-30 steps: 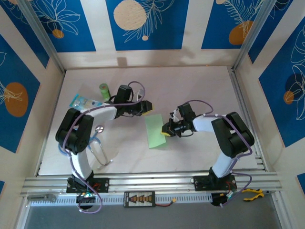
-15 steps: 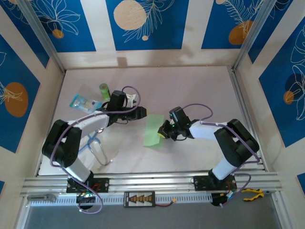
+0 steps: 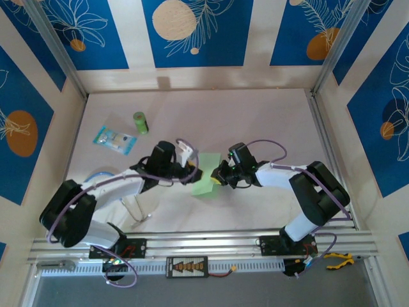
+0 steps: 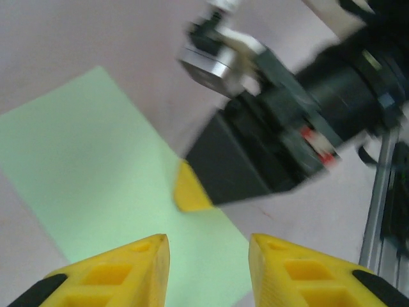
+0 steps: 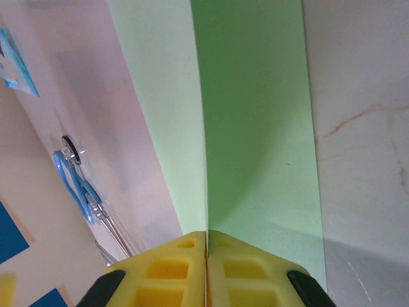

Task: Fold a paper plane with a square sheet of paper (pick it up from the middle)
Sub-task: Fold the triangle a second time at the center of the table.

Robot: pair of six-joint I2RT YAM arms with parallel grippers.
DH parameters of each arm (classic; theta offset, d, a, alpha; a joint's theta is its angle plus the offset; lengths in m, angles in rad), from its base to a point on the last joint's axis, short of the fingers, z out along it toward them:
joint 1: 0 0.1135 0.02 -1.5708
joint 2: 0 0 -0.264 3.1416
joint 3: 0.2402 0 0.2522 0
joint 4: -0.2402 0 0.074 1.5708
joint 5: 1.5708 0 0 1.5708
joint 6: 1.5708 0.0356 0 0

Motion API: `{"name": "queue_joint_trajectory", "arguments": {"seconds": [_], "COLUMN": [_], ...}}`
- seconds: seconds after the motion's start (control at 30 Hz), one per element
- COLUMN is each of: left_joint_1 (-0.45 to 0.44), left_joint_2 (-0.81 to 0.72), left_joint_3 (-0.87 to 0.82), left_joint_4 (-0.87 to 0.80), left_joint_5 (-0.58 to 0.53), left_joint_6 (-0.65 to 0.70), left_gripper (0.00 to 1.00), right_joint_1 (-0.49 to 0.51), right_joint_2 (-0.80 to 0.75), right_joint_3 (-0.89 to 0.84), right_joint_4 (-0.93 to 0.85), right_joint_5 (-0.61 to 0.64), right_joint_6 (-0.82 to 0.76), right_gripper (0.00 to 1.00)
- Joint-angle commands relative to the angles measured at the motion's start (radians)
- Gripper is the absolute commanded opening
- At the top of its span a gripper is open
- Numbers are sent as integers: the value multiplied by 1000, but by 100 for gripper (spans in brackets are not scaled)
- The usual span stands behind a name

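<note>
The square sheet of paper (image 3: 204,176) is pale green and lies mid-table between my two grippers. My right gripper (image 3: 219,180) is shut on its right edge. In the right wrist view the sheet (image 5: 255,115) rises in a ridge that runs straight into the shut right gripper (image 5: 206,234). My left gripper (image 3: 194,171) is at the sheet's left side. In the left wrist view it (image 4: 209,246) stands open just above the paper (image 4: 96,166), with nothing between its fingers. Facing it is the right gripper's yellow tip (image 4: 190,189), resting on the sheet.
A small green cylinder (image 3: 140,122) and a clear blue-printed packet (image 3: 114,138) lie at the back left. A blue stethoscope lies to the left of the paper, under the left arm. An aluminium rail (image 3: 204,243) runs along the near edge.
My left arm has moved toward the near edge by the paper's left side. The right gripper stayed shut on the sheet and drew it slightly leftward.
</note>
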State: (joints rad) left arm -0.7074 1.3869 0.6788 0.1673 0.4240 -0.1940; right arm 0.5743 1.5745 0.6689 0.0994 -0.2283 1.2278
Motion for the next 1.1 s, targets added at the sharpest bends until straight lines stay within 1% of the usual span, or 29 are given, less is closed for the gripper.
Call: {"name": "queue_joint_trajectory", "arguments": {"seconds": [0.0, 0.1, 0.23, 0.3, 0.43, 0.5, 0.7, 0.8, 0.9, 1.0, 1.07], "left_joint_1": [-90, -156, -247, -295, -374, -416, -479, -486, -486, -486, -486], "left_joint_2": [-59, -83, -75, -52, 18, 58, 152, 174, 189, 201, 199], "left_joint_3": [-63, -106, -116, -109, -85, -67, -33, -26, -17, -9, -11], "left_joint_4": [38, 58, 70, 74, 97, 105, 135, 173, 187, 190, 197], "left_joint_5": [-166, -267, -378, -444, -535, -615, -851, -894, -891, -895, -897], "left_joint_6": [227, 281, 306, 316, 331, 353, 408, 410, 412, 411, 411], "left_gripper": [41, 45, 49, 50, 53, 54, 56, 55, 54, 50, 45], "right_joint_1": [-10, -13, -14, -14, -15, -14, -16, -16, -16, -17, -18], "right_joint_2": [12, 8, 3, 3, 4, 4, -6, -9, -14, -16, -18], "right_joint_3": [5, 4, 2, 2, 1, 2, -1, 0, -1, -3, -5], "right_joint_4": [6, 4, 5, 4, 3, 3, -4, -9, -11, -11, -12], "right_joint_5": [-51, -55, -57, -57, -56, -56, -51, -51, -49, -48, -47], "right_joint_6": [-25, -22, -19, -19, -14, -14, -13, -14, -14, -14, -15], "right_gripper": [9, 9, 9, 9, 9, 9, 9, 9, 9, 9, 9]}}
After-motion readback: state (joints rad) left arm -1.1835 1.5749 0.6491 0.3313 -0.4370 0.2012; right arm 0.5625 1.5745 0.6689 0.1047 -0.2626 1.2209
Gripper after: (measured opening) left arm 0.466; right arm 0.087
